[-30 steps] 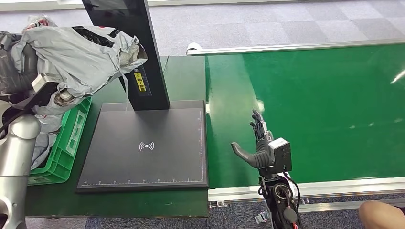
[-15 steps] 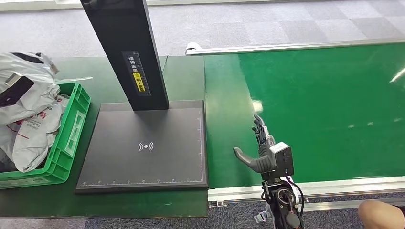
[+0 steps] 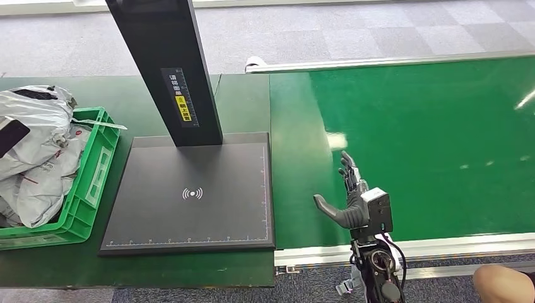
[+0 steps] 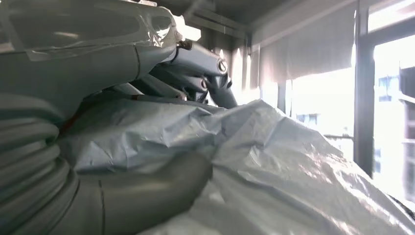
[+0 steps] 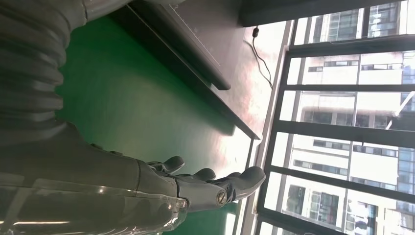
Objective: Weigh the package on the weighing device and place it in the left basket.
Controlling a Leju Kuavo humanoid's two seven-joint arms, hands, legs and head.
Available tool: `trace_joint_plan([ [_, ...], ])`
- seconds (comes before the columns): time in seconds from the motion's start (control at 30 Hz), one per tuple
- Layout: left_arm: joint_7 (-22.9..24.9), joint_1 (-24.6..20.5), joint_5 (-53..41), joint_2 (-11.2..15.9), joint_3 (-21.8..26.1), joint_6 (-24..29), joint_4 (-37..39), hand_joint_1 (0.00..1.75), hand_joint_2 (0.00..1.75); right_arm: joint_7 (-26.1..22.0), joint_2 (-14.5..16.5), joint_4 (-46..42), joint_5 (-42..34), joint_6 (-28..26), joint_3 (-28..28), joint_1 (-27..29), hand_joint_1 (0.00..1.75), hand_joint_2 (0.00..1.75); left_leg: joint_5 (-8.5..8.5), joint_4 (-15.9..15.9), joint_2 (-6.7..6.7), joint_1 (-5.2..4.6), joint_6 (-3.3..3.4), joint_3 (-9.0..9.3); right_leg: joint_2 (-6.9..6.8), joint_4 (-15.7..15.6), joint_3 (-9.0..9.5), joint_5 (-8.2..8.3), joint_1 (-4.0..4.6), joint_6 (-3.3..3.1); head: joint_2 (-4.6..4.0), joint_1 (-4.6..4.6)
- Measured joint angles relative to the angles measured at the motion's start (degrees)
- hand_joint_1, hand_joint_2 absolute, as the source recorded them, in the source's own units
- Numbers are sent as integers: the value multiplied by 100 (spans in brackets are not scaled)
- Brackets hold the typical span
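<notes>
The grey plastic package lies on top of the heap in the green basket at the far left. In the left wrist view my left hand is open at this package, fingers and thumb over its crinkled top. A dark piece of that wrist shows against the package. The black weighing device, with its tall dark column, has a bare platform. My right hand hovers open over the green belt, to the right of the scale, fingers stretched out.
More grey packages fill the basket below the top one. The green conveyor belt runs to the right, edged by a metal rail. A person's knee shows at the bottom right corner.
My left arm has swung the package from high above the basket down onto the heap inside it. My right hand has drifted slightly to the right.
</notes>
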Motion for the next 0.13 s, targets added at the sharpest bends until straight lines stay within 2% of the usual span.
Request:
trace_joint_plan([
  [0.13,-233,141,358,-144,184,-308,-170,0,175,-4,-5,-26,14,12,-28,36,0,175,0,0,0,0,0,-1,0,0,0,0,0,0,0,1],
])
